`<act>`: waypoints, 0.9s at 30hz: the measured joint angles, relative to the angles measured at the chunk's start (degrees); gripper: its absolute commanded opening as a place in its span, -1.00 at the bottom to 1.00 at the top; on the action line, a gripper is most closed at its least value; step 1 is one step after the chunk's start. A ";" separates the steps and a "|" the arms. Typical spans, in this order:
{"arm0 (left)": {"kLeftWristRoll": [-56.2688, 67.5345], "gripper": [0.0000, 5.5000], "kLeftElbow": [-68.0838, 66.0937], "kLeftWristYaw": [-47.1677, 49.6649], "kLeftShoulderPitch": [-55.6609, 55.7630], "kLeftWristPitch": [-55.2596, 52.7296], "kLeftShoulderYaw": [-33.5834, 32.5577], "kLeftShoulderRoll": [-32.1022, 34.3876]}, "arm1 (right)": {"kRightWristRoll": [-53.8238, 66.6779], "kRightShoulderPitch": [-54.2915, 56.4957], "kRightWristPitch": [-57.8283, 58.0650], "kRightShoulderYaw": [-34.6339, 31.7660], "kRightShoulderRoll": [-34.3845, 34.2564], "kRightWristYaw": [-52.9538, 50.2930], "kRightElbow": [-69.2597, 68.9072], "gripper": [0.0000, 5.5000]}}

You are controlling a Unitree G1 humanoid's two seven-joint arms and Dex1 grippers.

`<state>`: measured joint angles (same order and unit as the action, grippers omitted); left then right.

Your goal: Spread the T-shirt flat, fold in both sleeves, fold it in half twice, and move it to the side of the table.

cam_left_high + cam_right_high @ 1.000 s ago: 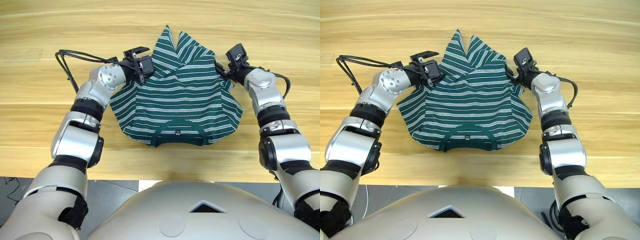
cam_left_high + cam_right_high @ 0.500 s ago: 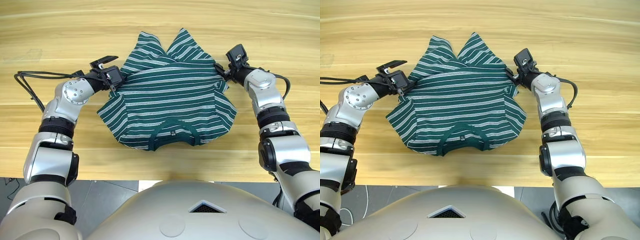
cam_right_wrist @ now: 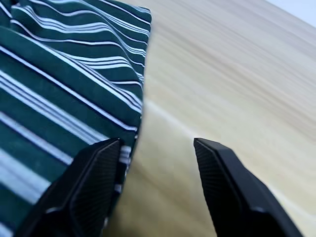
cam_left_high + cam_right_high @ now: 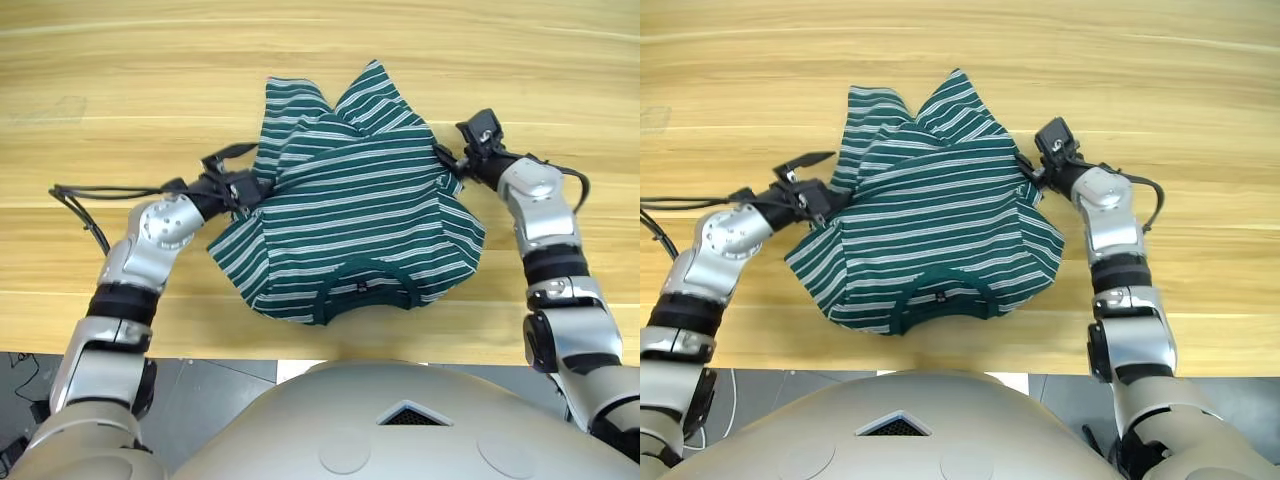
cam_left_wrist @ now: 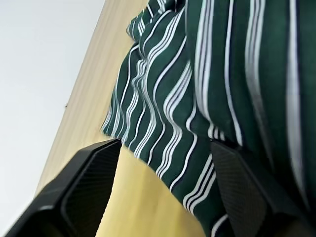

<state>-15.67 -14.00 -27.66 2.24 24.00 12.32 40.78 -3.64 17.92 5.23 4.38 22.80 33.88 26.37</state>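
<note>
The left gripper [image 5: 165, 143] has its fingers [image 5: 94, 182] spread wide, with striped cloth lying against one of them. The right gripper [image 3: 158, 140] is spread too, one finger at the shirt's edge and the other over bare wood. The green-and-white striped T-shirt [image 4: 350, 210] lies rumpled at the centre of the left eye view, collar toward the bottom edge, on the wooden table [image 4: 120, 60], a gripper at each side.

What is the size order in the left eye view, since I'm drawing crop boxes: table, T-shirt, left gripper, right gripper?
1. table, largest; it runs across the whole width of the view.
2. T-shirt.
3. left gripper and right gripper: both small and much alike, so I won't rank them.
</note>
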 measured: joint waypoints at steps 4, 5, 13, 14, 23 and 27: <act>1.41 0.21 13.05 -1.30 -13.32 -4.16 -6.58 4.90 | 2.33 -8.29 3.59 -0.28 9.96 11.52 -12.04 0.00; 1.71 0.21 15.44 -1.60 -15.15 -5.22 -7.99 5.57 | 3.29 -9.15 3.68 0.07 11.18 14.26 -13.82 0.00; 0.91 0.21 19.21 -2.11 -16.21 -8.00 -8.53 4.10 | 5.63 -9.86 4.59 2.09 10.66 17.49 -17.63 0.00; 0.52 0.21 18.84 -2.06 -15.60 -7.98 -7.90 3.44 | 5.78 -9.48 4.59 2.12 9.99 17.25 -16.90 0.00; 11.99 0.21 11.35 -1.03 5.23 -12.25 -9.96 -7.57 | 12.71 5.35 2.55 -0.31 -1.37 14.52 -7.49 0.00; 15.38 0.21 5.63 -1.26 12.70 -14.00 -10.91 -10.14 | 12.52 13.58 0.86 -0.32 -4.31 13.15 -0.77 0.00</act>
<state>-0.29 -8.37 -28.92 14.95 10.00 1.41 30.64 8.87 31.50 6.08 4.06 18.50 47.02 25.59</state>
